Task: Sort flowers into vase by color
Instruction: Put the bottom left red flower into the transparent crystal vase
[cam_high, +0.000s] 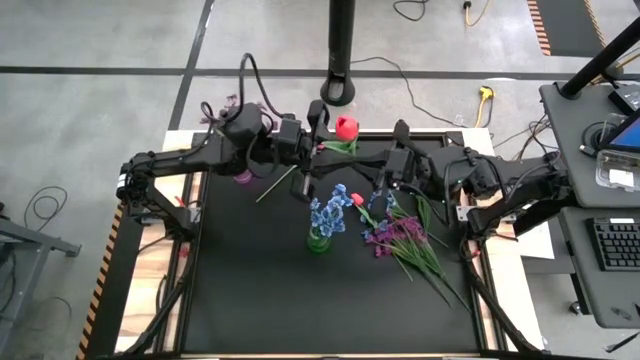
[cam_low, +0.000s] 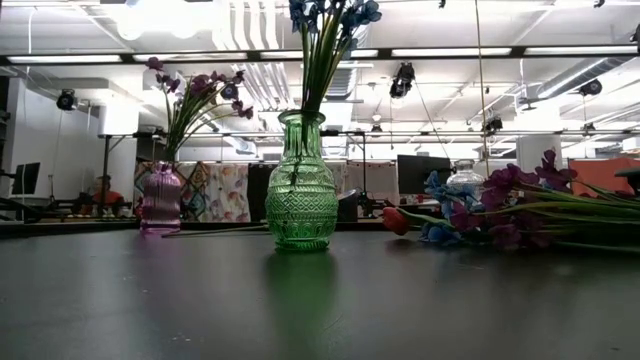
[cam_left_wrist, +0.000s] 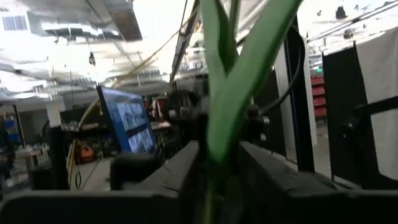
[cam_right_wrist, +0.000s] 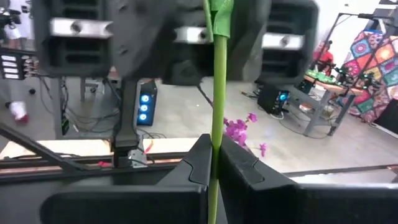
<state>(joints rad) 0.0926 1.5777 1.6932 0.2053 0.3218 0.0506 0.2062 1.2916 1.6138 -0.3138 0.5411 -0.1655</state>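
A red tulip on a thin green stem is held in the air over the table's far part by both grippers. My left gripper is shut on the stem close to the bud and leaves. My right gripper is shut on it lower down. The stem's free end sticks out toward my right gripper's body. The purple vase holds purple flowers. The green vase holds blue flowers. Mixed flowers lie in a pile on the table's right part. The low view shows no gripper. My left gripper pinches the tulip's stem between its two fingers, just below where the long leaves branch off. The tulip is lifted clear of the table. My right gripper pinches the bare stem between its two fingers, which lie across it. From there the stem runs on toward the left gripper's body, close in front.
The green vase stands mid-table and the purple vase to its left, farther back. The pile includes a red tulip, blue sprigs and purple sprigs. A clear glass vessel shows far back. The near half of the black mat is bare.
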